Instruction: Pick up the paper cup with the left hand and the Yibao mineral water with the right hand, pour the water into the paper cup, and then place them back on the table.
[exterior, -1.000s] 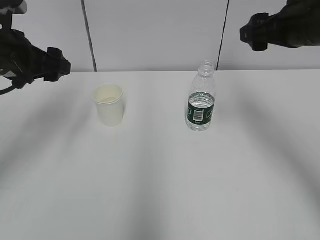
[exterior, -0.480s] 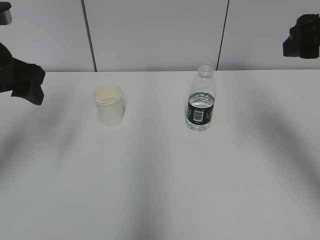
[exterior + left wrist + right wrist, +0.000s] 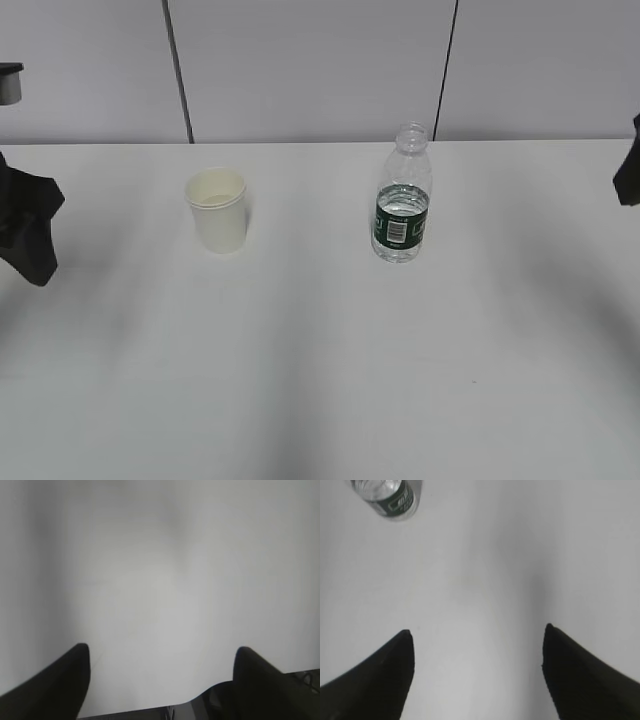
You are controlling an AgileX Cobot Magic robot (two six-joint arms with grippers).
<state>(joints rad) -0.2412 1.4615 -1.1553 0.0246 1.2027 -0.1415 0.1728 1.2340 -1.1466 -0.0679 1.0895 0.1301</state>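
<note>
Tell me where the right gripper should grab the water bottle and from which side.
Grip the Yibao mineral water around its labelled midsection, coming in level from the right, where the open right hand waits. The bottle stands upright with no cap, so a side grasp low on the body likely keeps it steady and leaves the mouth free; the narrow neck offers less hold.
</note>
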